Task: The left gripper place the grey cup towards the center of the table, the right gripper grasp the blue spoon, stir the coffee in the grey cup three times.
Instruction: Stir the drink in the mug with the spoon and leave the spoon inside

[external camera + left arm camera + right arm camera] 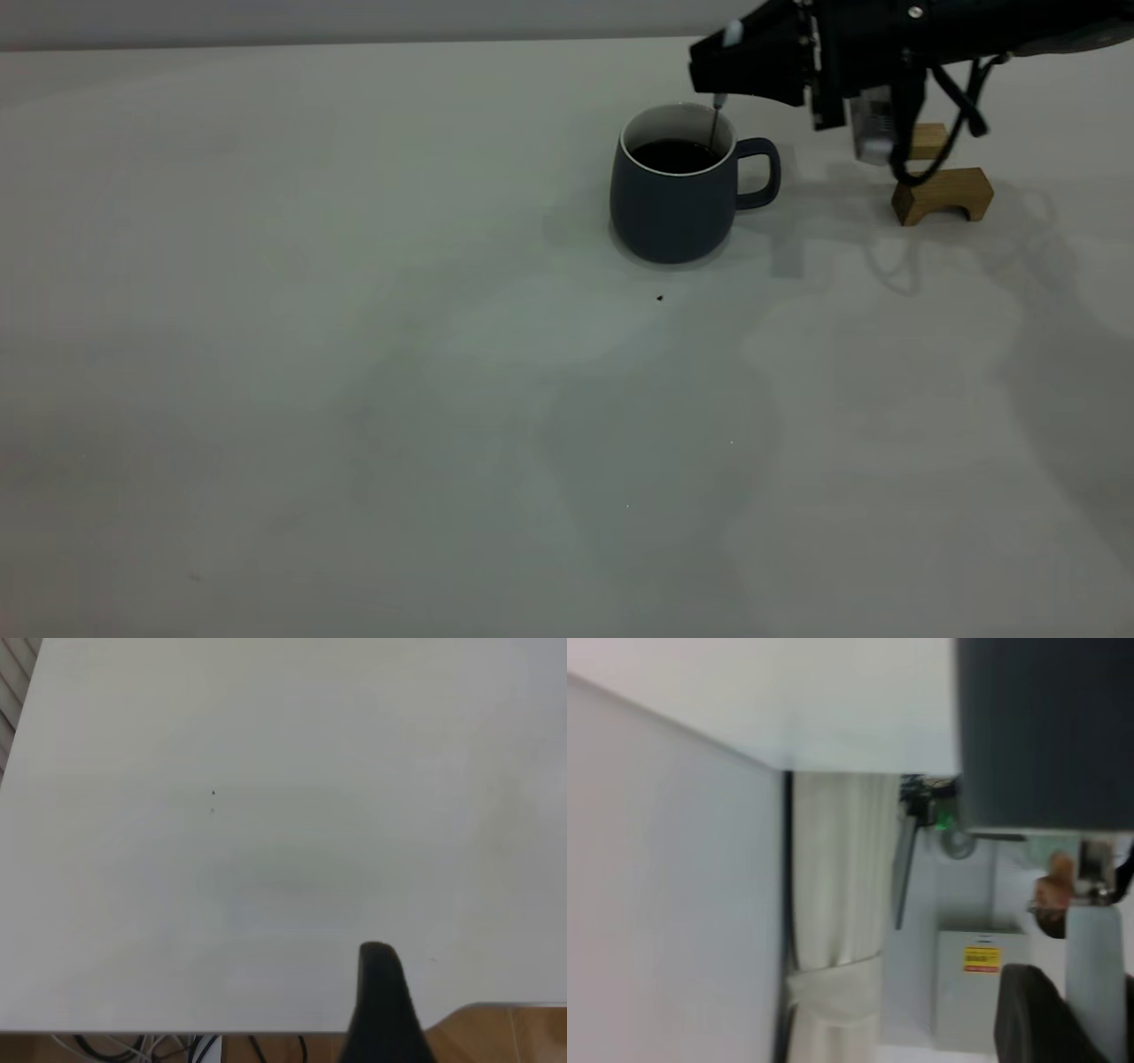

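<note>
The grey cup (678, 199) stands upright on the table (354, 354), right of centre toward the far side, its handle pointing right. Black coffee (673, 156) fills it. My right gripper (719, 75) hovers just above the cup's far right rim, shut on the blue spoon (719, 99). The spoon hangs upright with its thin neck dipping into the coffee; its bowl is hidden in the liquid. In the right wrist view the cup's dark wall (1045, 726) fills one corner. My left gripper (381, 1005) is out of the exterior view; its wrist view shows it over the table's edge, far from the cup.
Two tan wooden blocks sit right of the cup under the right arm, an arch-shaped one (943, 193) and one behind it (928, 139). A tiny dark speck (660, 298) lies in front of the cup. Bare table stretches left and toward the front.
</note>
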`<action>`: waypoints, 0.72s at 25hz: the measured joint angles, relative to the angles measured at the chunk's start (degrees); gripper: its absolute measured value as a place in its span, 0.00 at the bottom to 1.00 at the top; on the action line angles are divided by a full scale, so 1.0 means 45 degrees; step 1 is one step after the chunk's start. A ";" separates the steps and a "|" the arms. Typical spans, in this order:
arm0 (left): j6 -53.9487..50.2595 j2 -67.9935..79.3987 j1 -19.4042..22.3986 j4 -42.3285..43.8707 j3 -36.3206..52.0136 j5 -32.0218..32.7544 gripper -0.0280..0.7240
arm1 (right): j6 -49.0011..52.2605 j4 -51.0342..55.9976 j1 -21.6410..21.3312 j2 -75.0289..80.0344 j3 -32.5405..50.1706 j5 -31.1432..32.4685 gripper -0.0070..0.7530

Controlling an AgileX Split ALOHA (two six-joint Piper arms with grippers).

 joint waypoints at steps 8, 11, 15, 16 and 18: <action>0.0000 0.0000 0.0000 0.0000 0.0000 0.0000 0.82 | -0.0141 -0.1280 0.0243 -0.0114 -0.0117 0.0233 0.17; 0.0000 0.0000 0.0000 0.0000 0.0000 0.0000 0.82 | -0.0130 -0.0962 0.0838 -0.0101 -0.0117 0.0241 0.17; 0.0000 0.0000 0.0000 0.0000 0.0000 0.0000 0.82 | -0.0074 0.0194 0.1359 -0.0015 -0.0106 -0.0011 0.17; 0.0000 0.0000 0.0000 0.0000 0.0000 0.0000 0.82 | -0.0074 0.0558 0.1371 -0.0015 -0.0106 -0.0062 0.17; 0.0000 0.0000 0.0000 0.0000 0.0000 0.0000 0.82 | -0.0074 0.1217 0.1371 -0.0015 -0.0106 -0.0499 0.17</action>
